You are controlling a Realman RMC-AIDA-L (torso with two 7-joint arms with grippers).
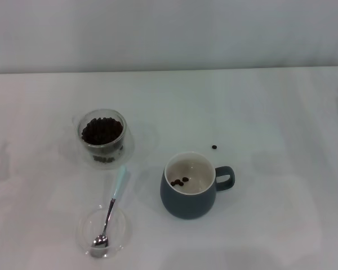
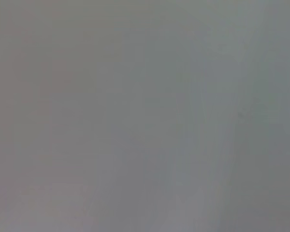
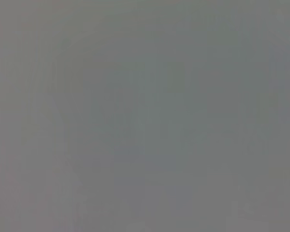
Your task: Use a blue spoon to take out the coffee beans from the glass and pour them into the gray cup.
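Observation:
In the head view the glass (image 1: 103,140) stands left of centre on the white table, filled with a heap of coffee beans (image 1: 102,130). The gray cup (image 1: 191,185) stands to its right and nearer me, handle to the right, with four beans (image 1: 179,181) on its cream inside. The blue spoon (image 1: 111,207) lies with its metal bowl in a shallow clear dish (image 1: 122,230) and its pale blue handle pointing up toward the glass. Neither gripper shows in any view. Both wrist views show only plain grey.
One stray bean (image 1: 214,147) lies on the table behind the cup. The white table (image 1: 281,124) runs back to a pale wall.

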